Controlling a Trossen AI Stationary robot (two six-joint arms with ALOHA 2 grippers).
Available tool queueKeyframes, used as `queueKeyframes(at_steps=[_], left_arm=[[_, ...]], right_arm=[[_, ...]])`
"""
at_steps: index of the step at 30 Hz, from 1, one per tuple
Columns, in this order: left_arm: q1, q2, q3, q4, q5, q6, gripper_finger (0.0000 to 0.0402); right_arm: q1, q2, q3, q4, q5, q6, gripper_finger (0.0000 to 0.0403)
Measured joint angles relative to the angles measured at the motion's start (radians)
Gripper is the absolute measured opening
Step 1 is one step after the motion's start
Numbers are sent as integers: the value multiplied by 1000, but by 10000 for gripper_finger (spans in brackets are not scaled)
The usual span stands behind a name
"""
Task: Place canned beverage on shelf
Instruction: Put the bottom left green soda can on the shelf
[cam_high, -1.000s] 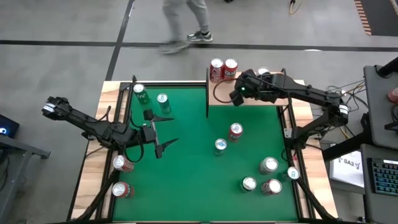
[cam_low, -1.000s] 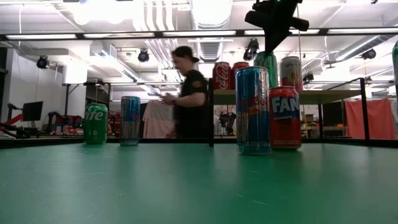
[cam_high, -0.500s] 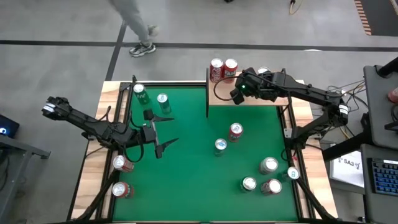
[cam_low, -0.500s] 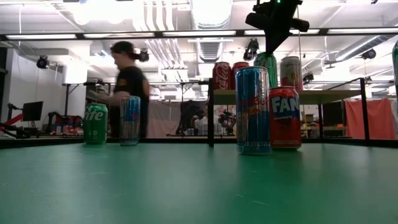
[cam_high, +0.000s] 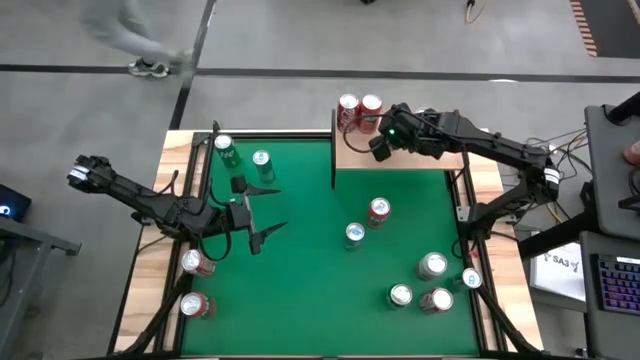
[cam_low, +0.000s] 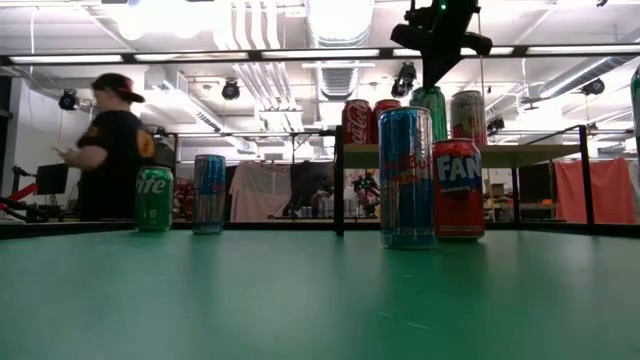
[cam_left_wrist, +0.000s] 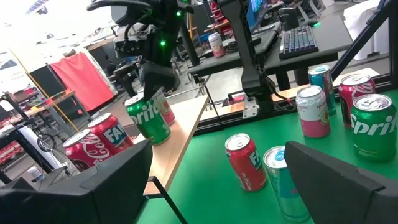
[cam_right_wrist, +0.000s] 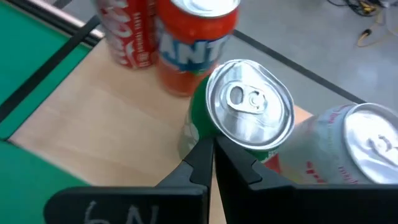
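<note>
The left gripper (cam_high: 262, 205) waits over the green counter (cam_high: 300, 280) with jaws spread and nothing between them. On the shelf (cam_left_wrist: 180, 134) stand Coca-Cola (cam_left_wrist: 76, 151) and Fanta (cam_left_wrist: 113, 133) cans. Beside them, the right gripper (cam_right_wrist: 212, 149) has its jaws shut just in front of a tilted Sprite can (cam_right_wrist: 242, 118).

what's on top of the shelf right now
On the shelf stand a Coca-Cola can, a Fanta can and a pale can. The right hand is shut just in front of a tilted green Sprite can; its base is hidden.
</note>
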Motion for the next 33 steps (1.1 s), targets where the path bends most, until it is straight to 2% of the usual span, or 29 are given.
queueKeyframes(at_steps=[13,27,30,33], left_arm=[[0,0,0,0,0,0,349],[0,0,0,0,0,3,349],[0,0,0,0,0,3,349],[0,0,0,0,0,3,349]], right_arm=[[-31,0,0,23,-1,-16,9],[-65,1,-1,66,-2,-126,9],[-61,0,-1,67,-17,-122,9],[-53,-5,-1,63,-91,-118,9]])
